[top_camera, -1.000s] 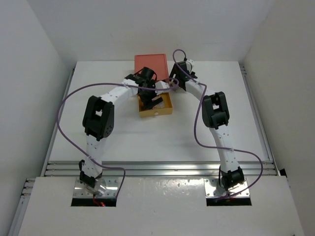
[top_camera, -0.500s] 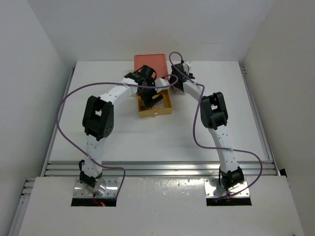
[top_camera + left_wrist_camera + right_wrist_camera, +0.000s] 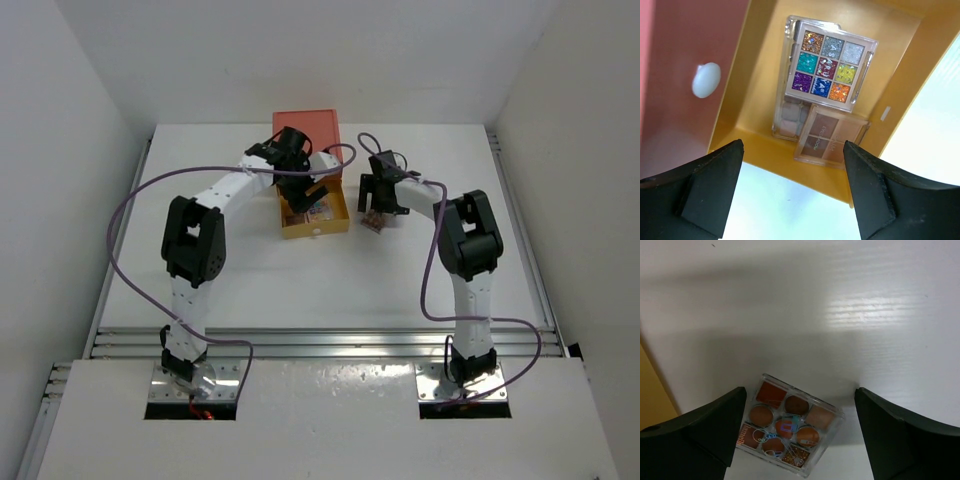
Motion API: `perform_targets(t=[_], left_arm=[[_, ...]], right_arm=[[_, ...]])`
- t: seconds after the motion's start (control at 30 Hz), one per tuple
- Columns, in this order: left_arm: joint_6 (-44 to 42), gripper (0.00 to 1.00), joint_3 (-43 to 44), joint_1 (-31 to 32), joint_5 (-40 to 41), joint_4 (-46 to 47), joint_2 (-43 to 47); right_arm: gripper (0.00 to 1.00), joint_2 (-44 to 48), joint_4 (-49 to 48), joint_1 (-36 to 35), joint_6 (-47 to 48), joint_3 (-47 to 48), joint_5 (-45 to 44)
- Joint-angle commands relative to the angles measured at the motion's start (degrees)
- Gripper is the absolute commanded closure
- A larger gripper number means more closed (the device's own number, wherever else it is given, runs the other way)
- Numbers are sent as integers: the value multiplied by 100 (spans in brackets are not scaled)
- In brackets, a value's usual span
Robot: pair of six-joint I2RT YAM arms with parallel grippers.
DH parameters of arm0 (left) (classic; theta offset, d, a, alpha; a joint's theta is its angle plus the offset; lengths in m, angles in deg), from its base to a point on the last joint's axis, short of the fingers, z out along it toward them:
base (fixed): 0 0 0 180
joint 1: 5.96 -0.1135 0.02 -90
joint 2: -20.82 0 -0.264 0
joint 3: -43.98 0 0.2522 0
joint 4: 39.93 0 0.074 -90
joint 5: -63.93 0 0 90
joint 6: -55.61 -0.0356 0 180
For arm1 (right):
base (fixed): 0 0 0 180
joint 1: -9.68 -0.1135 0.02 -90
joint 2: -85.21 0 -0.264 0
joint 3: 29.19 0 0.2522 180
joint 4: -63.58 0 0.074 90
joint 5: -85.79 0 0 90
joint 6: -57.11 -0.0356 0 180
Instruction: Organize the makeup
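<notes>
The yellow drawer point(image 3: 755, 75) stands pulled out of the orange-red box point(image 3: 305, 125). It holds a colourful glitter palette point(image 3: 830, 67), a pinkish-brown palette point(image 3: 832, 137) and a pale palette point(image 3: 789, 117) partly under them. My left gripper point(image 3: 795, 192) is open and empty above the drawer's edge; it also shows in the top view point(image 3: 303, 198). A square orange-brown palette point(image 3: 789, 426) lies flat on the white table right of the drawer; it also shows in the top view point(image 3: 374, 223). My right gripper point(image 3: 800, 437) is open just above it, fingers on either side, not touching. No pencils or brushes show.
A white knob point(image 3: 706, 80) sits on the orange-red box front beside the drawer. The drawer's yellow wall point(image 3: 650, 395) is close on the left of the right gripper. Purple cables loop over both arms. Grey walls stand on both sides of the table point(image 3: 300, 280).
My right arm has moved toward the front of the table and now hovers over the orange-brown palette on the table. My left gripper has shifted slightly over the drawer.
</notes>
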Motion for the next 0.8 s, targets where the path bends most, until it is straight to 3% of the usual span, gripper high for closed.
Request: perform_targets(t=[0.0, 0.17, 0.47, 0.77], left_arm=[[79, 13, 31, -45, -135, 38, 337], [132, 13, 31, -45, -189, 38, 337], [132, 13, -74, -45, -241, 38, 442], [132, 13, -180, -98, -294, 91, 600]], right_arm=[[7, 328, 191, 147, 427, -234, 625], [0, 504, 755, 129, 331, 73, 213], [0, 891, 1265, -64, -1136, -217, 151], [0, 83, 1819, -99, -813, 425, -210]])
